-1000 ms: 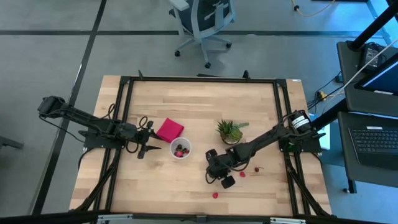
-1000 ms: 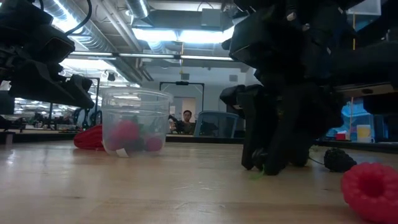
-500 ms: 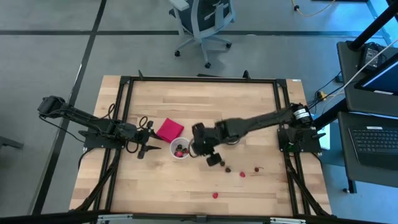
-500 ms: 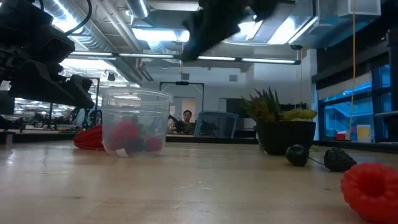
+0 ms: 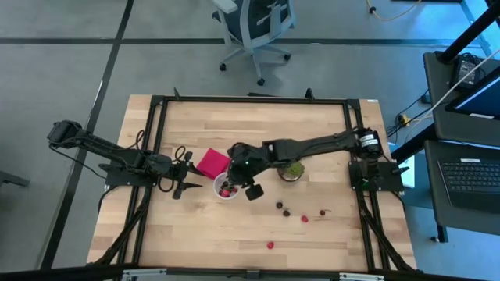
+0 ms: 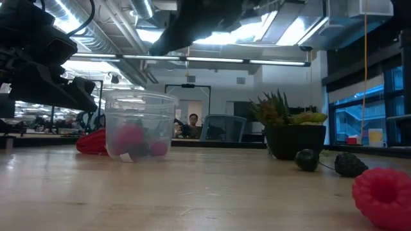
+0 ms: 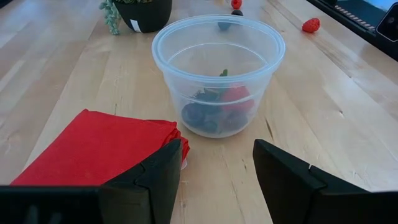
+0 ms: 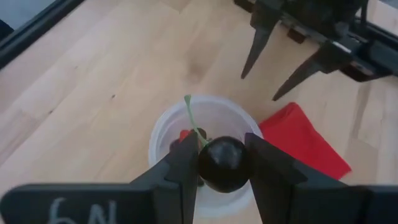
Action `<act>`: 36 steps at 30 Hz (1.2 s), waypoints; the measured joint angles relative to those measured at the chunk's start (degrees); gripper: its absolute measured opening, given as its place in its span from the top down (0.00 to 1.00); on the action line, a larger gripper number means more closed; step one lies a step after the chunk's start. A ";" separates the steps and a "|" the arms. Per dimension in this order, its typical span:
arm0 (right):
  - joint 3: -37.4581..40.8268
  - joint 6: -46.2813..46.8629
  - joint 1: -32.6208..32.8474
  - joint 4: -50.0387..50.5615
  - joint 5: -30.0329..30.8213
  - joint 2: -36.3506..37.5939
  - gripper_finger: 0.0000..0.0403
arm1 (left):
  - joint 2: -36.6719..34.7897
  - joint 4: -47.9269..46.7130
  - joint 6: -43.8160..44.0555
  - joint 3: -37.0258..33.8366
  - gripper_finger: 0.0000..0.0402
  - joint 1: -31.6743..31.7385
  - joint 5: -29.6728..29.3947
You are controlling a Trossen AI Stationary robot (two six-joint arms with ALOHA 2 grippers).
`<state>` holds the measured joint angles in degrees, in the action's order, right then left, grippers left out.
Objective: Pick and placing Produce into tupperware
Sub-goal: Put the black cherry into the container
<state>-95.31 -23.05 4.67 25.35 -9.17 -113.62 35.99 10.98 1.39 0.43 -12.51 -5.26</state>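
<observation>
Cherries [image 5: 286,211] are lying loose on open wood, from above, while the right gripper [image 5: 244,185] is hanging over the cup [image 5: 227,187]. Its wrist view shows it pinching a dark cherry [image 8: 222,163] above the rim. The left gripper [image 7: 217,174] is waiting partly open beside the red cloth [image 7: 99,146].

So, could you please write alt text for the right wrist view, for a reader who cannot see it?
The right pincer holds a dark cherry with a green stem directly above the clear tupperware on the wooden table. Beyond lie a red cloth and the open left pincer.
</observation>
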 joint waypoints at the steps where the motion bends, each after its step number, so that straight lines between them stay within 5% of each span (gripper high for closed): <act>1: 0.00 0.00 0.00 -0.76 0.00 -0.64 0.70 | -0.02 0.00 0.00 0.02 0.52 0.00 0.00; 20: 0.00 0.04 -0.33 -4.43 -0.02 -11.53 0.70 | -0.02 -0.02 -0.02 0.00 0.52 0.00 0.00; 36: 0.00 -0.02 -0.39 -5.01 0.09 -11.46 0.68 | -0.01 -0.08 -0.04 0.02 0.52 0.00 0.00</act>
<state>-95.31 -23.07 4.28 20.34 -9.08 -125.08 35.97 10.90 1.34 0.45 -12.51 -5.26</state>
